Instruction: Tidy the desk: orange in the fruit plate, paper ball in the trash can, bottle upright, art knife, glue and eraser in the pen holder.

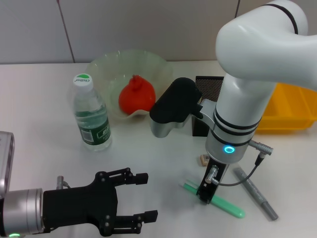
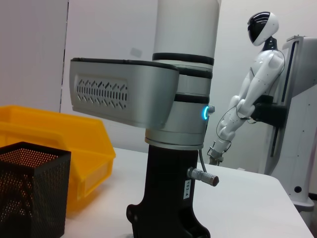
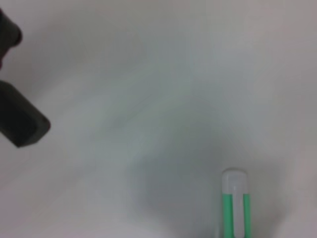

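Head view recorded a white tabletop (image 1: 44,99) carrying, at the rear, a wide pale-green translucent fruit plate with a scalloped rim (image 1: 106,69) holding the red-orange round orange (image 1: 136,94). Just beside the plate on the robot's left stood the clear plastic bottle with green label and white cap (image 1: 91,114), upright. A black mesh pen holder (image 1: 208,87) stood behind the right arm, with the bright yellow rectangular trash can (image 1: 292,111) next to it on the right. The right gripper (image 1: 206,194) was lowered onto a slim green-and-white art knife (image 1: 229,207) lying flat; whether its fingers were apart or closed could not be told. A grey pen (image 1: 257,194) lay near the knife, and a tiny beige eraser (image 1: 202,159) sat behind it. The left gripper (image 1: 143,197) hovered at the near edge, fingers (image 1: 138,177) spread wide, holding nothing.
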You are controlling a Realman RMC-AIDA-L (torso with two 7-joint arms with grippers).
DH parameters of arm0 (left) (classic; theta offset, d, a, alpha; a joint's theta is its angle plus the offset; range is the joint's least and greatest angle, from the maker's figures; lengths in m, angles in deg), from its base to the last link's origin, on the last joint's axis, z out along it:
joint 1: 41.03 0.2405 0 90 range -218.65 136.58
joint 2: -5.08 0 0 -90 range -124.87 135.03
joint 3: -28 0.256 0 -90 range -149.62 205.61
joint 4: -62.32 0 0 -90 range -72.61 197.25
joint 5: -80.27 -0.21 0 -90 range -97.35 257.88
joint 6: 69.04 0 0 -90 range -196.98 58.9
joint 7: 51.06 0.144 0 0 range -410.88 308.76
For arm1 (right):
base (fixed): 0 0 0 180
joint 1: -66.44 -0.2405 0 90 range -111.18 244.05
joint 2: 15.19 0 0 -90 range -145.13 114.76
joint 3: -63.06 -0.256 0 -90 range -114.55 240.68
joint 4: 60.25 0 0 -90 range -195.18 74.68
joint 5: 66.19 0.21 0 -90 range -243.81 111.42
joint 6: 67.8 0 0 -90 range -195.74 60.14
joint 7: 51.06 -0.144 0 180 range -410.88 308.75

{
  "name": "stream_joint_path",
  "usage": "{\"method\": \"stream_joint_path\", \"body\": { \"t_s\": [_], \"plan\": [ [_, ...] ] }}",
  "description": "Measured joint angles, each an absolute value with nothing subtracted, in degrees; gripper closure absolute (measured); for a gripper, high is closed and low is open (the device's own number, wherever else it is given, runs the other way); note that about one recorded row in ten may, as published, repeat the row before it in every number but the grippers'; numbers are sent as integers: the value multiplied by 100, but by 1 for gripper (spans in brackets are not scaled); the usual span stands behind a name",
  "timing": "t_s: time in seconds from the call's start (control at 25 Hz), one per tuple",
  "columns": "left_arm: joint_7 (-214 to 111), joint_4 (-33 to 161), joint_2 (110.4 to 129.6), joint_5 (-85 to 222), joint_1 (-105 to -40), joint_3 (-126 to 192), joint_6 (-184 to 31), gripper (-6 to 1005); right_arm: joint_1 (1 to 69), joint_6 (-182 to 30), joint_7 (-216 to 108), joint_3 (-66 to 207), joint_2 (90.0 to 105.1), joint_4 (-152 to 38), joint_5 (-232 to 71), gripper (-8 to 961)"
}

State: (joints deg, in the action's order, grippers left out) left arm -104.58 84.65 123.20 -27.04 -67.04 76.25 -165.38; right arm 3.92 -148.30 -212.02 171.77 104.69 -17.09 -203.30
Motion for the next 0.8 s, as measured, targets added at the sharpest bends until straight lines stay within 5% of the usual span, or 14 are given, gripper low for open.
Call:
{"method": "stream_joint_path", "body": {
  "t_s": [0.44, 0.8],
  "plan": [
    [-10458, 8465, 12312, -2705, -6696, 7603, -16547, 202, 558, -14912, -21200, 16861, 10437, -1349, -20249, 771],
    [-10458, 8534, 12303, -2691, -6670, 7595, -16526, 202, 1627, -15076, -20331, 15414, 10418, -173, -20474, 766]
  ]
}}
